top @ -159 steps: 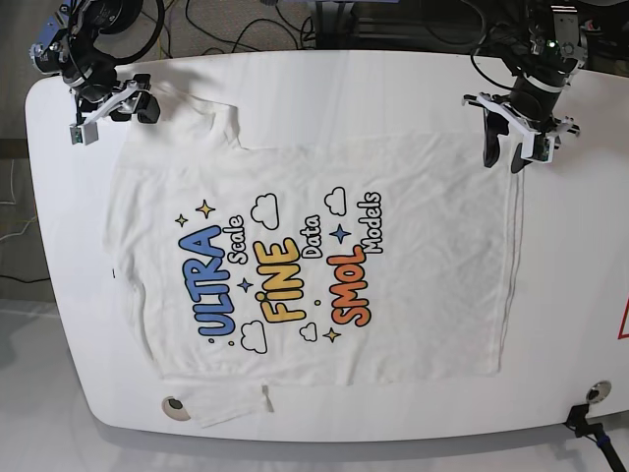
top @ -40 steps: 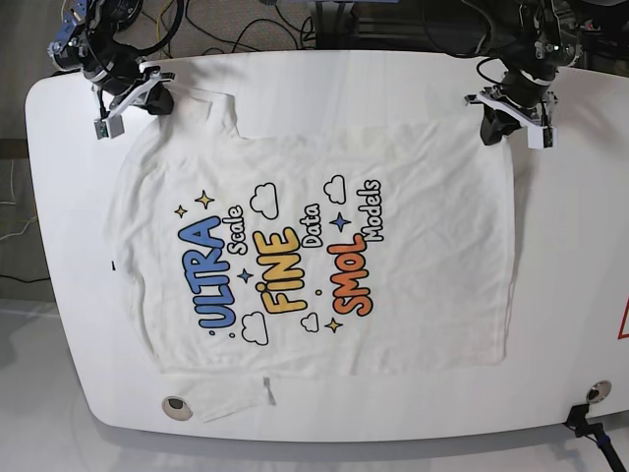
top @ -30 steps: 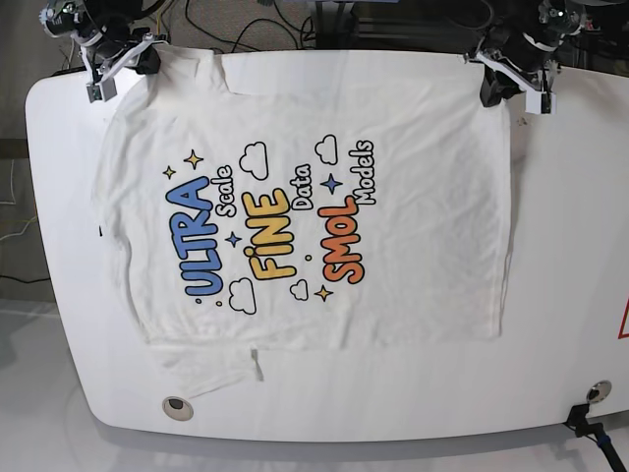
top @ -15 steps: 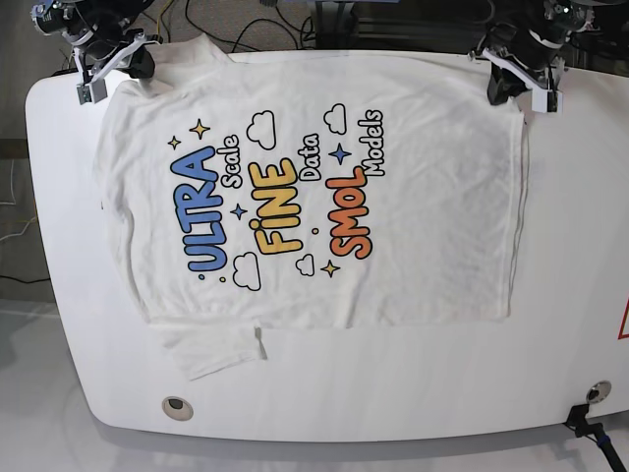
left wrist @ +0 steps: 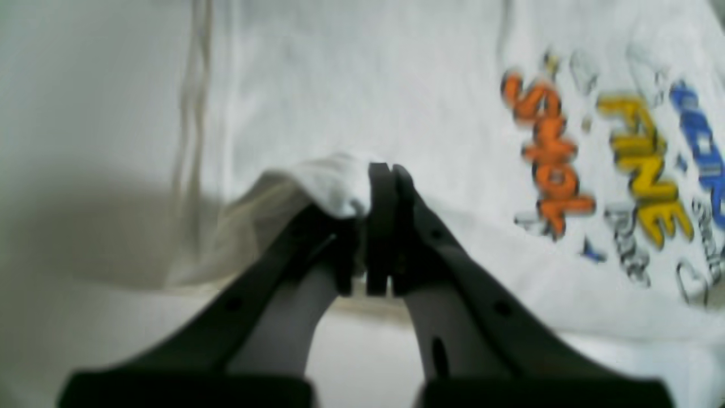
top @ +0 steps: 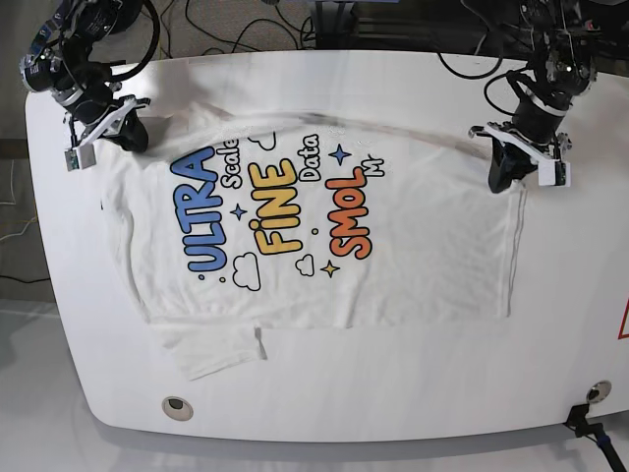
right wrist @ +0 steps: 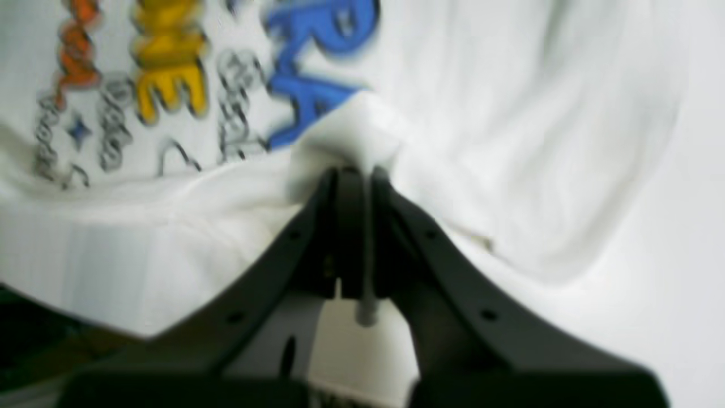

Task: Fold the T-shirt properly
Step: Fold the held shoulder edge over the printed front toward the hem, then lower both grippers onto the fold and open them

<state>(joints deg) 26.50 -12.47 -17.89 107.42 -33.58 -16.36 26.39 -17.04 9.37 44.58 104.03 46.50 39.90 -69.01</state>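
Observation:
The white T-shirt [top: 423, 256] lies print-up on the white table [top: 575, 295], with blue "ULTRA", yellow "FINE" and orange "SMOL" showing. Its far edge is lifted and doubled toward the front, covering the ends of the words. In the base view my left gripper [top: 502, 177] is at the right and shut on that edge at the hem corner. In the left wrist view the left gripper [left wrist: 380, 170] pinches a bunch of T-shirt [left wrist: 340, 85] fabric. My right gripper [top: 126, 136], at the left, is shut on the shoulder end. Up close the right gripper [right wrist: 359, 173] grips white T-shirt [right wrist: 510, 85] cloth.
One sleeve [top: 211, 349] sticks out flat at the front left of the shirt. A round hole [top: 176, 405] sits near the table's front-left edge, and a black clamp [top: 590, 413] is at the front right. Cables [top: 236, 25] lie behind the table's back edge.
Both grippers have come forward from the table's back edge, carrying the shirt's far edge with them. That edge now folds over the top of the print.

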